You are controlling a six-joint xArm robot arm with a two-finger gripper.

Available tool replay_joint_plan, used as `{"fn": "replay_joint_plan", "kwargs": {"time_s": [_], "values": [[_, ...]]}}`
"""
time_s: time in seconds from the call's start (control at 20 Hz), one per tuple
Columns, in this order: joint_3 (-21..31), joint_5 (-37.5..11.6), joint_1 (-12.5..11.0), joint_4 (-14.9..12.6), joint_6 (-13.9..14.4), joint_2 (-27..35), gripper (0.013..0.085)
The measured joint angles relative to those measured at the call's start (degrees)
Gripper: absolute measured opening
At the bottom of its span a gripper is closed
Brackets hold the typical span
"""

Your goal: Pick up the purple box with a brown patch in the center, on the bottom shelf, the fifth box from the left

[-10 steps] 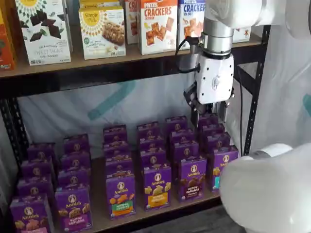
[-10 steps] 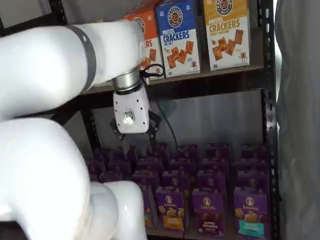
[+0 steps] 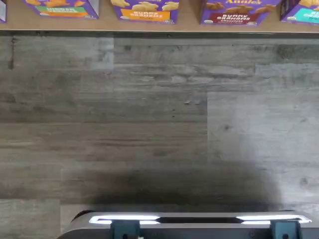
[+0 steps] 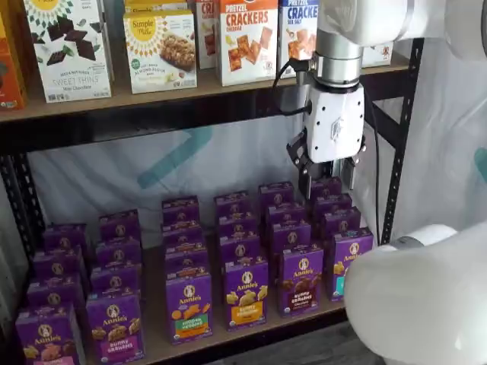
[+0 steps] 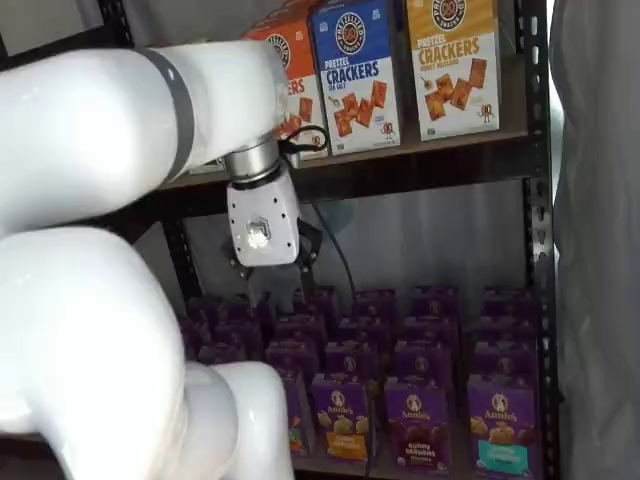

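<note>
The purple box [image 4: 300,280] with brown bunny crackers and a brown band stands at the front of its row on the bottom shelf [image 4: 156,338]. It also shows in a shelf view [image 5: 418,420] and in the wrist view [image 3: 234,11]. My gripper [image 4: 327,181] hangs well above and behind it, over the back boxes of the right rows. A gap shows between its black fingers [image 4: 304,181], and it holds nothing. It also shows in a shelf view [image 5: 272,266].
Rows of similar purple cartons fill the bottom shelf, with an orange-band one [image 4: 246,293] to the left and a teal-band one [image 4: 344,266] to the right. Cracker boxes [image 4: 247,38] stand on the upper tier. The white arm link [image 4: 418,304] fills the near right corner. The wrist view shows grey plank floor [image 3: 159,124].
The gripper has hardly moved. The boxes have not moved.
</note>
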Motion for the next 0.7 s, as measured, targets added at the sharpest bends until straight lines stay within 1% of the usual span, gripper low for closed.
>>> {"fn": "replay_joint_plan", "kwargs": {"time_s": [0.15, 0.25, 0.45, 0.7], "values": [[0.48, -1.78, 0.01, -0.07, 0.04, 1.14, 0.085], [0.98, -3.32, 0.31, -0.59, 0.45, 1.95, 0.085], [2.54, -8.17, 0.8, -1.26, 1.21, 4.3, 0.085], [3.84, -13.75, 0.71, 0.16, 0.67, 8.7, 0.085]]}}
